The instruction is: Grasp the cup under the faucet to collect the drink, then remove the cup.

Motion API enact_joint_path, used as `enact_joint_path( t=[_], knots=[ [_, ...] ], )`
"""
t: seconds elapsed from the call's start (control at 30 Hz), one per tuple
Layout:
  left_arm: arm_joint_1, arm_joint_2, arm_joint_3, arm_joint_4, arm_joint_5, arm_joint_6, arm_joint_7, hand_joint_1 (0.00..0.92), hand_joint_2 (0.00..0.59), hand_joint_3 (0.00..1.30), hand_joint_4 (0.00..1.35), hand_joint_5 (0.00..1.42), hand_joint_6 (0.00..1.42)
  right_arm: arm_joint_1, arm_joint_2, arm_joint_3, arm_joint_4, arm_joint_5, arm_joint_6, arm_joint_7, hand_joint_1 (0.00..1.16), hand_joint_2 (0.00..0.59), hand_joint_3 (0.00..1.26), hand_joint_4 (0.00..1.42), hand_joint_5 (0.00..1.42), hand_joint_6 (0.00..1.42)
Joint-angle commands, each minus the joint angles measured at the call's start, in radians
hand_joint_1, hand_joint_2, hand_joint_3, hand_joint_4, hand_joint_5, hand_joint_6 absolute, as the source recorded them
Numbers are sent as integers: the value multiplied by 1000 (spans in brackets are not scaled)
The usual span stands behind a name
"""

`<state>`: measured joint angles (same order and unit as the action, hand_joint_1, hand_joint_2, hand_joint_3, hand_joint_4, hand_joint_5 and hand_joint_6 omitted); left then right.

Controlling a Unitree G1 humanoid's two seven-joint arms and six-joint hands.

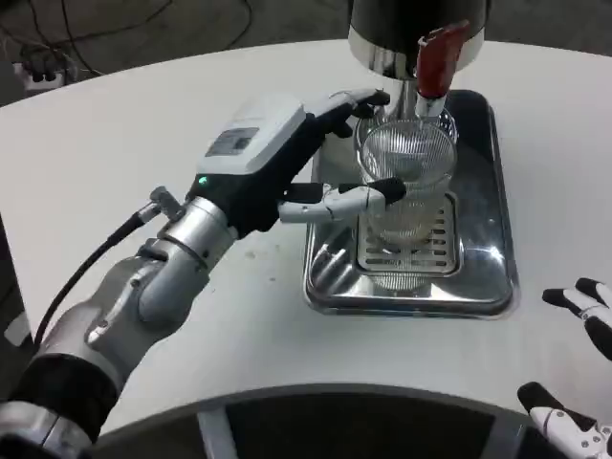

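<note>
A clear ribbed glass cup stands on the slotted grate of a shiny metal drip tray, right under the faucet with its red lever. My left hand reaches in from the left and is open beside the cup, one finger along its far rim and the thumb across its near side. I cannot tell whether any liquid is in the cup. My right hand lies at the lower right edge, its fingers apart with nothing in them.
The dispenser's black and chrome body rises at the back of the tray. The round white table spreads to the left. Cables and a power strip lie on the floor at the upper left.
</note>
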<state>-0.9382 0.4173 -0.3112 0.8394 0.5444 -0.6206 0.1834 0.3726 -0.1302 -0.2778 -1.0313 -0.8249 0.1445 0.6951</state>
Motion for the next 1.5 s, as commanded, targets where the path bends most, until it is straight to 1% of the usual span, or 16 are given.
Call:
enact_joint_path(
  t=[0.03, 0.1, 0.23, 0.37, 0.43, 0.5, 0.6, 0.7, 0.8, 0.87, 0.93, 1.0, 1.07, 1.23, 1.37, 1.5],
  knots=[
    [76, 37, 54, -106, -51, -13, -28, 211, 138, 221, 233, 351, 272, -3, 1, 17, -16, -9, 5, -8, 410, 390, 117, 0, 0, 0],
    [102, 45, 76, -151, -66, -10, -35, 207, 137, 219, 229, 352, 272, -9, 0, 22, -16, -12, 7, -8, 410, 390, 120, 0, 0, 0],
    [183, 71, 141, -292, -118, -4, -62, 184, 128, 209, 222, 344, 278, -22, -4, 31, -16, -16, 14, -3, 410, 390, 123, 0, 0, 0],
    [243, 81, 191, -406, -162, 20, -101, 183, 127, 209, 222, 343, 280, -30, -9, 39, -16, -18, 20, -2, 410, 390, 124, 0, 0, 0],
    [273, 85, 219, -468, -202, 37, -137, 183, 127, 209, 222, 343, 281, -34, -10, 43, -16, -20, 24, -3, 410, 390, 124, 0, 0, 0],
    [296, 86, 242, -518, -238, 55, -169, 141, 125, 210, 222, 342, 294, -37, -11, 48, -16, -23, 26, -6, 410, 390, 124, 0, 0, 0],
    [338, 85, 292, -612, -363, 92, -243, 112, 127, 227, 242, 349, 298, -41, -9, 59, -16, -31, 35, -11, 410, 390, 124, 0, 0, 0],
    [346, 84, 319, -659, -494, 130, -344, 69, 132, 253, 272, 375, 304, -42, -10, 69, -16, -36, 40, -13, 410, 390, 124, 0, 0, 0],
    [340, 83, 342, -696, -620, 183, -448, 13, 133, 315, 315, 406, 337, -43, -11, 80, -16, -43, 43, -14, 410, 390, 124, 0, 0, 0],
    [330, 84, 363, -740, -704, 243, -508, 2, 134, 316, 319, 410, 339, -48, -12, 92, -16, -50, 50, -13, 410, 390, 124, 0, 0, 0],
    [311, 94, 373, -780, -773, 323, -567, 0, 131, 305, 306, 406, 341, -53, -14, 104, -15, -56, 57, -12, 410, 390, 124, 0, 0, 0],
    [297, 98, 381, -806, -808, 384, -609, 0, 131, 287, 283, 394, 337, -59, -17, 112, -14, -60, 63, -14, 410, 390, 124, 0, 0, 0],
    [278, 97, 388, -821, -826, 427, -638, 0, 131, 263, 262, 380, 325, -67, -19, 120, -14, -64, 70, -17, 410, 390, 124, 0, 0, 0],
    [193, 73, 387, -794, -855, 515, -685, 0, 122, 242, 228, 363, 297, -77, -24, 133, -13, -75, 85, -19, 410, 390, 124, 0, 0, 0],
    [145, 60, 387, -779, -866, 561, -709, 0, 122, 234, 207, 344, 283, -75, -25, 140, -15, -81, 93, -23, 410, 390, 124, 0, 0, 0],
    [62, 34, 372, -718, -859, 592, -739, 0, 123, 210, 183, 323, 261, -65, -20, 145, -16, -86, 86, -31, 410, 390, 124, 0, 0, 0]
  ],
)
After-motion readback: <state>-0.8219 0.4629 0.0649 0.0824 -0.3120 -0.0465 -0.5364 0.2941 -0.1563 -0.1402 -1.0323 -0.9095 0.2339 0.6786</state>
